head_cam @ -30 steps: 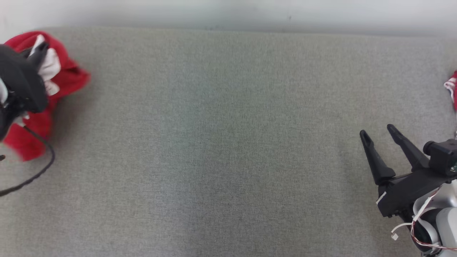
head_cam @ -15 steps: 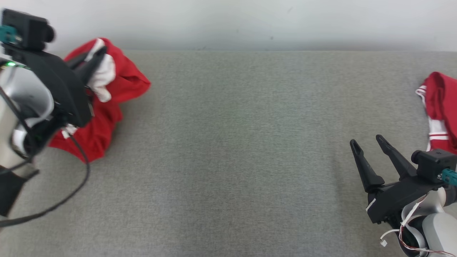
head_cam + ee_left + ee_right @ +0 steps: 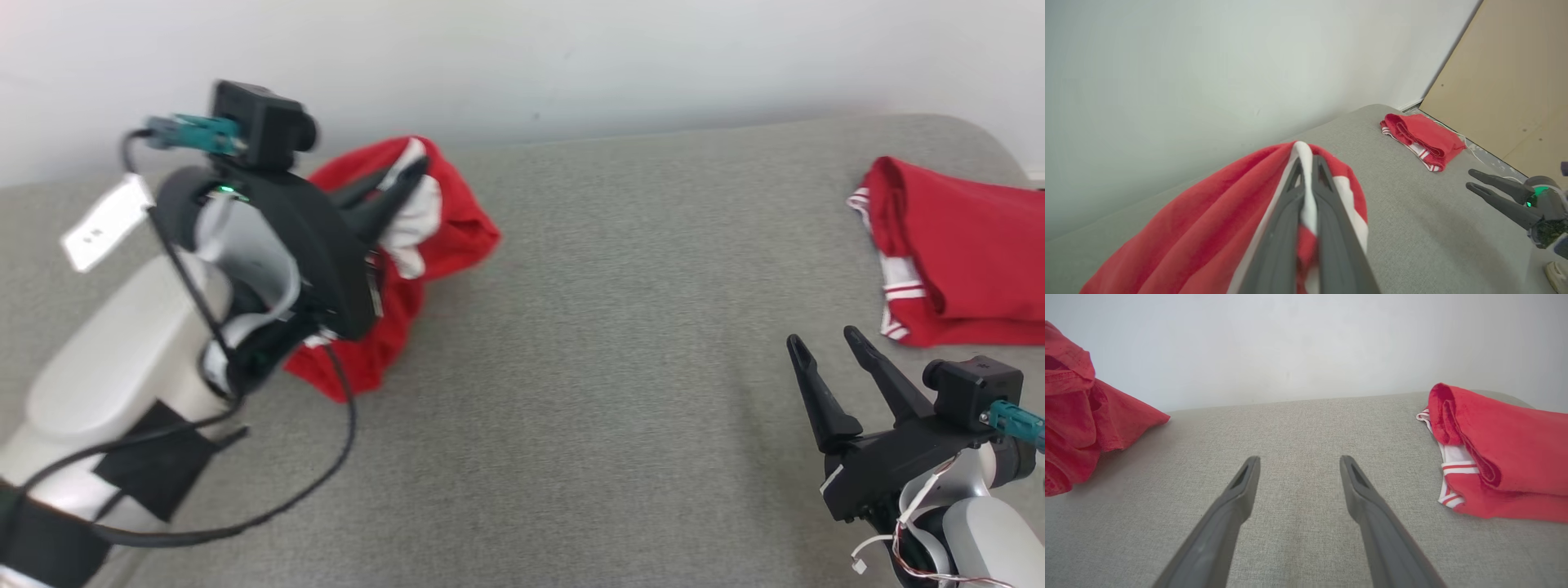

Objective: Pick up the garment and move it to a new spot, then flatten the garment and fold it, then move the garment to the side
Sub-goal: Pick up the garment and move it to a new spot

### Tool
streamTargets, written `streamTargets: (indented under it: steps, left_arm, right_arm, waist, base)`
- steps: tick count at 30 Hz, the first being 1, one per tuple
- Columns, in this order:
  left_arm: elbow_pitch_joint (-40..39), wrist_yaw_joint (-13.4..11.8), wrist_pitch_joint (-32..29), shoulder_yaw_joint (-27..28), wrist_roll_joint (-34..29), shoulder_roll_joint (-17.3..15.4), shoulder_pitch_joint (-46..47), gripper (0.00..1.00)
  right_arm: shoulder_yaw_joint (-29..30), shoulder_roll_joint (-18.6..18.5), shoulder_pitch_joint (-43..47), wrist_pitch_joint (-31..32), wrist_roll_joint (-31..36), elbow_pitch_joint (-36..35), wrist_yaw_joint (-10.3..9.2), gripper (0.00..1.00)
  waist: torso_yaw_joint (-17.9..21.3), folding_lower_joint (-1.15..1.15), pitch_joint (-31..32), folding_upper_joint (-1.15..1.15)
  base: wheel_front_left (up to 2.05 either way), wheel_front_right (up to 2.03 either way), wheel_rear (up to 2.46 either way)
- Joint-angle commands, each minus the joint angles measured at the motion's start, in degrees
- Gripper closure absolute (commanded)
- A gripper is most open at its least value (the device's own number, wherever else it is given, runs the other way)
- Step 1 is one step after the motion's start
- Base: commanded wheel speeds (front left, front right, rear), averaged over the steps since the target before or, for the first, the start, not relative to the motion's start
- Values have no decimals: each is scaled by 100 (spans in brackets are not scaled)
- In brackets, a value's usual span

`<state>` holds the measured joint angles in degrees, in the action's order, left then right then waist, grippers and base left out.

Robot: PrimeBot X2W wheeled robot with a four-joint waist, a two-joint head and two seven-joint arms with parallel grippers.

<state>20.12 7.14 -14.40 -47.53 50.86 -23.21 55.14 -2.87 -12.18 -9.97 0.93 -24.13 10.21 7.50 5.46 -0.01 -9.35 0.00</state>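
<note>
Garment (image 3: 457, 229) is a bunched-up red thing with white panels, held up in the air over the grey padded surface (image 3: 620, 367), left of centre. Left tool (image 3: 400, 184) is clamped shut on it. Head view only kinda shows that, but the left wrist view makes it obvious: both fingers pressed together with a white strip of the garment (image 3: 1208, 212) pinched between them at the tool (image 3: 1308, 163), fabric draping down either side.

Right tool (image 3: 823, 336) hovers at the lower right with its fingers spread and nothing between them; its own wrist view (image 3: 1299, 459) shows bare grey fabric through the gap.

Second red garment (image 3: 963, 245), folded with white striped trim, lies at the far right edge. Left wrist view also catches a tan board (image 3: 1515, 81) beyond it, plus the right tool (image 3: 1470, 179) from the side.
</note>
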Motion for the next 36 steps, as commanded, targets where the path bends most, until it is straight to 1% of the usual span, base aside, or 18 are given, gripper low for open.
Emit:
streamTargets:
  steps: [1,6,10,12,14,18,21,22,26,27,28,32,36]
  left_arm:
    - [-14,25,65,-73,-20,94,-70,100]
    - [90,35,179,-388,32,543,-197,100]
    - [255,42,392,-707,-40,941,-282,100]
    - [320,43,526,-887,76,1217,-430,100]
    - [426,43,647,-1064,172,1382,-518,100]
    - [766,25,899,-1468,251,1639,-682,100]
    - [1126,25,1154,-1761,207,1767,-710,100]
    - [1126,25,1154,-1761,207,1767,-710,100]
    - [1595,26,1680,-2007,256,1903,-701,100]
    - [1709,26,1813,-2053,258,1934,-700,57]
    - [1792,26,1925,-2117,248,1964,-697,0]
    - [1942,26,2411,-2236,316,2009,-651,0]
    - [1952,26,2713,-2295,360,2019,-612,0]
  right_arm:
    - [9,3,-38,-55,-46,35,-3,0]
    - [36,-5,-71,-118,-76,91,-3,0]
    - [86,0,-52,-165,-60,130,-3,0]
    - [101,0,-29,-165,-46,139,-3,0]
    - [107,9,-48,-141,-27,142,-3,0]
    - [95,24,-105,-118,7,121,-3,0]
    - [49,43,-116,-94,9,125,-3,0]
    - [49,43,-116,-94,9,125,-3,0]
    - [-21,67,-133,-80,5,140,-3,0]
    - [-31,76,-130,-86,-1,142,-3,0]
    - [-44,83,-128,-86,-5,146,-3,0]
    - [-14,53,-74,-99,-22,172,-3,0]
    - [51,32,9,-111,-17,192,-3,0]
  waist:
    - [186,1,85,0]
    - [290,1,-14,0]
    - [265,1,-48,0]
    - [233,1,-52,0]
    - [200,1,-58,0]
    - [132,1,-67,0]
    - [93,1,-75,0]
    - [93,1,-75,0]
    - [83,1,-67,0]
    - [80,1,-61,0]
    - [81,1,-56,0]
    - [51,1,-7,0]
    - [-20,1,72,0]
  base:
    - [0,0,0]
    - [0,0,0]
    - [0,0,0]
    - [0,0,0]
    - [0,0,0]
    - [0,0,0]
    - [0,0,0]
    - [0,0,0]
    - [0,0,0]
    - [0,0,0]
    - [0,0,0]
    - [0,0,0]
    - [0,0,0]
